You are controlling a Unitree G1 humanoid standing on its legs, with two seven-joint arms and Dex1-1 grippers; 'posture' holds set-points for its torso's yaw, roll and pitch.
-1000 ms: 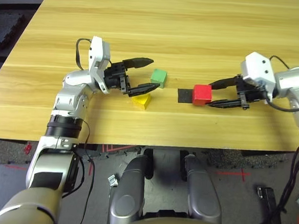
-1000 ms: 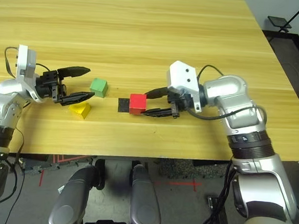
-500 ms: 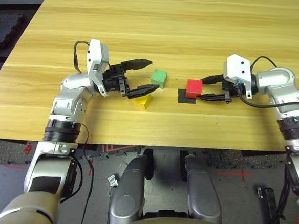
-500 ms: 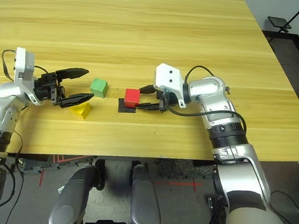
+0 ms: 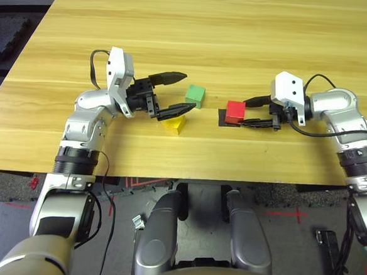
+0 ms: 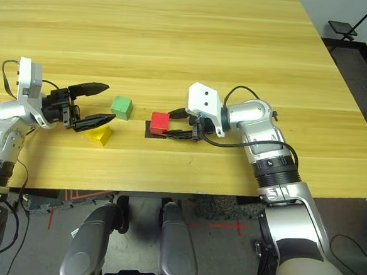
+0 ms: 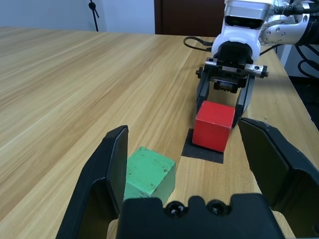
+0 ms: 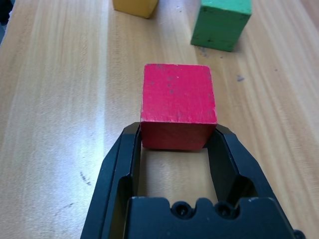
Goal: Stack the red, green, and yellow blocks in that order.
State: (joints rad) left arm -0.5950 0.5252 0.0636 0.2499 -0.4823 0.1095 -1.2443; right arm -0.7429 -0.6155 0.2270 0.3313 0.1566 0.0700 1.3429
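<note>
On the left of the tabletop [image 5: 197, 25], the left tool [image 5: 179, 93] hangs level with its fingers spread wide apart and nothing between them. The yellow block [image 5: 174, 123] lies just beneath and nearer than its lower finger, and the green block [image 5: 195, 95] sits just to the right of the fingertips, apart from both. Further right, a flat black patch [image 5: 223, 117] marks the middle of the tabletop, and the red block [image 5: 236, 110] is over it, clamped by its sides between the fingers of the right tool [image 5: 247, 112]. Whether the block rests on the patch or hangs a little above it I cannot tell.

The step in hand appears to be setting the red block down as the base of the stack. Next, the right tool would need to let go and draw back to the right; then the green block must be gripped and placed squarely on the red.
</note>
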